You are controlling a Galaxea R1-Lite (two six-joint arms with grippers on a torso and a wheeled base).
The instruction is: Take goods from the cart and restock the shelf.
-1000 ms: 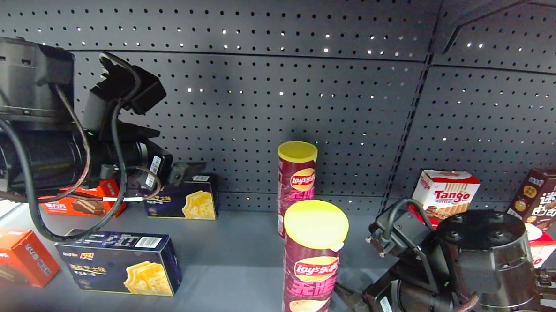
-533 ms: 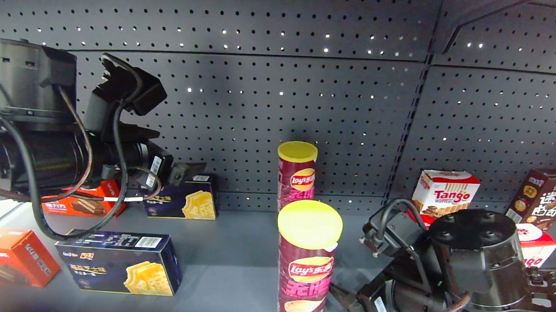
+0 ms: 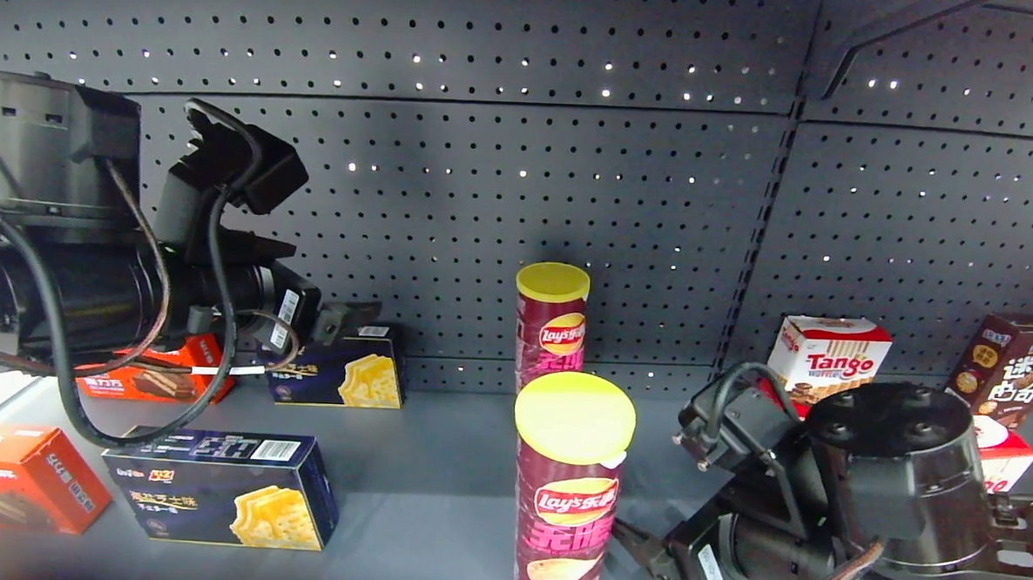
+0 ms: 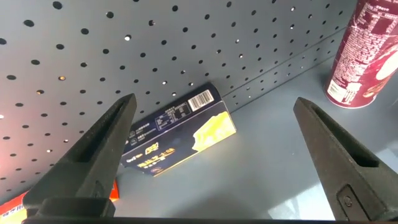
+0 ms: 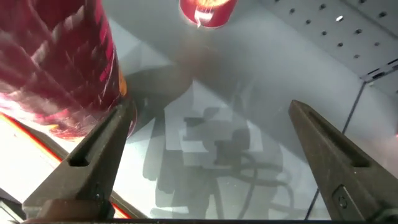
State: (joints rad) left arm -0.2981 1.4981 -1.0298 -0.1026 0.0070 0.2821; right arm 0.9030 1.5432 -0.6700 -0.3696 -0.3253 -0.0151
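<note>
Beneath both pincers, one grey shelf [image 3: 438, 496] carries the goods. Two chip cans stand upright: the front can [image 3: 570, 493] is just beside the right pincer [image 5: 211, 107], which gapes wide and holds nothing, and the rear can [image 3: 551, 322] is farther ahead of it. Of two blue boxes, the rear blue box [image 4: 177, 134] lies just ahead of the left pincer [image 4: 213, 102], also spread wide and empty. The front blue box [image 3: 229, 487] sits behind and below it. Two orange boxes, the near orange box [image 3: 20, 473] and the far orange box [image 3: 159, 379], lie left of that pincer.
</note>
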